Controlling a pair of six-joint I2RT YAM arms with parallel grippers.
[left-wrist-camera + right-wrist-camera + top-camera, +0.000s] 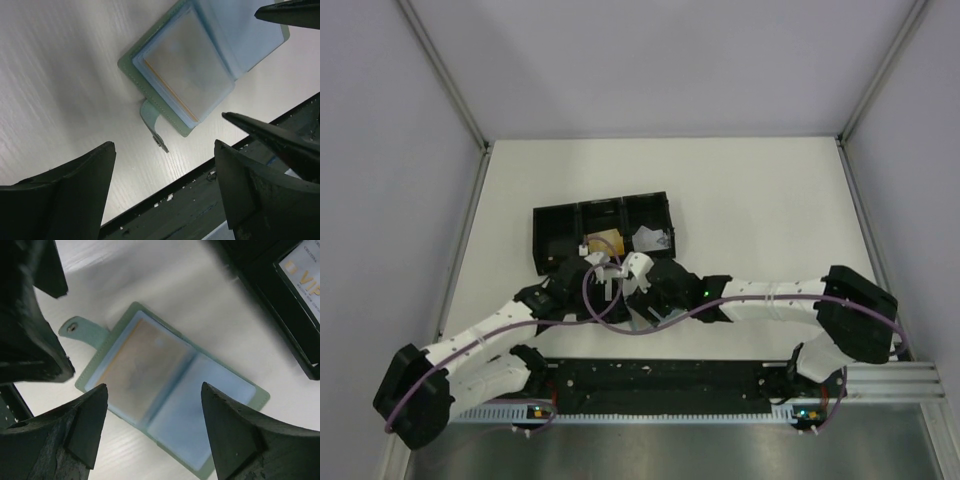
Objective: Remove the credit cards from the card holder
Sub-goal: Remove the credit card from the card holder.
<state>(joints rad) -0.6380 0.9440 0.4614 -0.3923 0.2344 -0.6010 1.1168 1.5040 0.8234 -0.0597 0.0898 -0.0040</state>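
Your card holder (200,410) lies opened flat on the surface (60,75), exposing a tan card (135,365) for picking. The left tool (164,150) and right tool (154,387) hover spread, empty.

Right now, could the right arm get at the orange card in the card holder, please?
Probably yes: the right gripper hangs open over the card holder, which lies spread flat, the orange card showing unobstructed inside.
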